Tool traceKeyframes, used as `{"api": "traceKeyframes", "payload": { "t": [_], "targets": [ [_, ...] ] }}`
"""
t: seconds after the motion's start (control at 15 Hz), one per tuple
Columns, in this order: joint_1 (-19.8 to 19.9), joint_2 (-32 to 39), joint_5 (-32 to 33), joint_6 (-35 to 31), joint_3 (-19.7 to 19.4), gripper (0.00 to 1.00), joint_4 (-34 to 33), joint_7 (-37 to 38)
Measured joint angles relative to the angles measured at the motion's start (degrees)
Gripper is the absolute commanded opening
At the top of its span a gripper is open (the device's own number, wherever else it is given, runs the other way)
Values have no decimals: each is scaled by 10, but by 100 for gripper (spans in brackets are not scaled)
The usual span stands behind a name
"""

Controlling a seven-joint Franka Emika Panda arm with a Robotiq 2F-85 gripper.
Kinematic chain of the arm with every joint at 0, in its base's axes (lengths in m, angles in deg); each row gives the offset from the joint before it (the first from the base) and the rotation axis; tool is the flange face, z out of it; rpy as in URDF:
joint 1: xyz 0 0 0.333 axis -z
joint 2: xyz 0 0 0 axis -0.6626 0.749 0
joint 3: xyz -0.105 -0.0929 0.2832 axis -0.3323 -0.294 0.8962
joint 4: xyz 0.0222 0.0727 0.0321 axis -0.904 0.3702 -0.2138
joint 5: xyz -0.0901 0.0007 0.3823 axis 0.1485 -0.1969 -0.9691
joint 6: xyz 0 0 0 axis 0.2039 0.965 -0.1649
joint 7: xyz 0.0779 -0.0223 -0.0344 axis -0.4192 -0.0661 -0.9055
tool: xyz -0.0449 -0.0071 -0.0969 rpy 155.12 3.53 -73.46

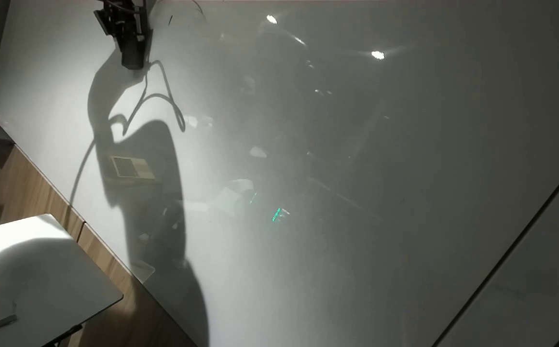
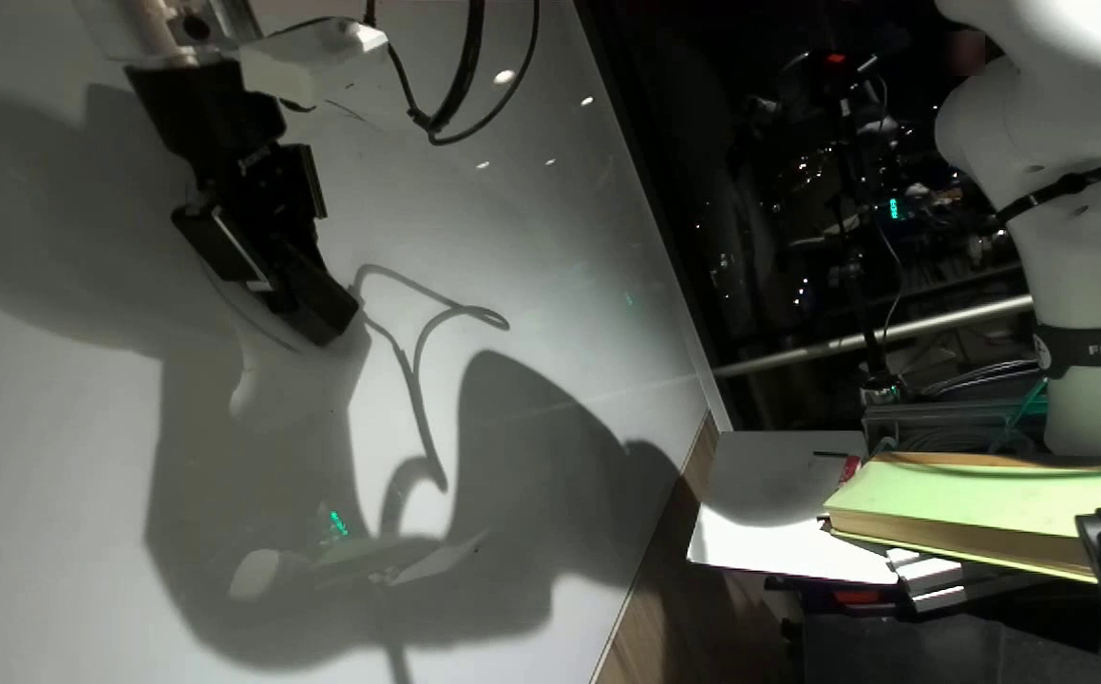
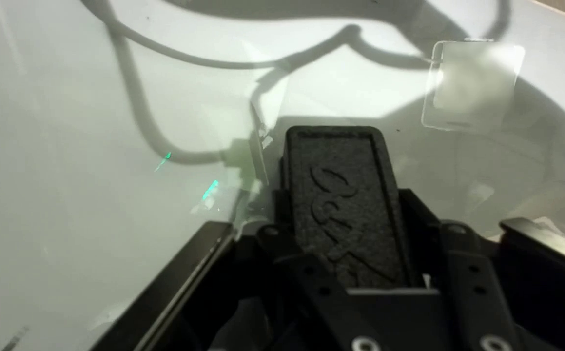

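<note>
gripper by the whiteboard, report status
Gripper shut on black block. Close to whiteboard, contact unclear. Shadows across it; no obstruction spotted.

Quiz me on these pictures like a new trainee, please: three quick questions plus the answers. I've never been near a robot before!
1. Pick one: what colour is the block held in the gripper?
a) white
b) black
c) yellow

2. True or false: in the wrist view, the side of the block facing the camera is completely plain.

3. Read and tell: which letters show on the dark band around the robot arm in an exterior view?

Key:
1. b.
2. False: it bears marks that look like lettering.
3. FRANK; the picture's edge cuts off anything after that.
</note>
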Motion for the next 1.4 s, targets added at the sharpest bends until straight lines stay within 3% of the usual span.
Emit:
{"api": "traceKeyframes", "payload": {
  "t": [0.53,1.4],
  "targets": [
    [-14,33,3,-41,-4,30,30,17],
    [-28,35,1,-18,-12,30,-3,17]
  ]
}}
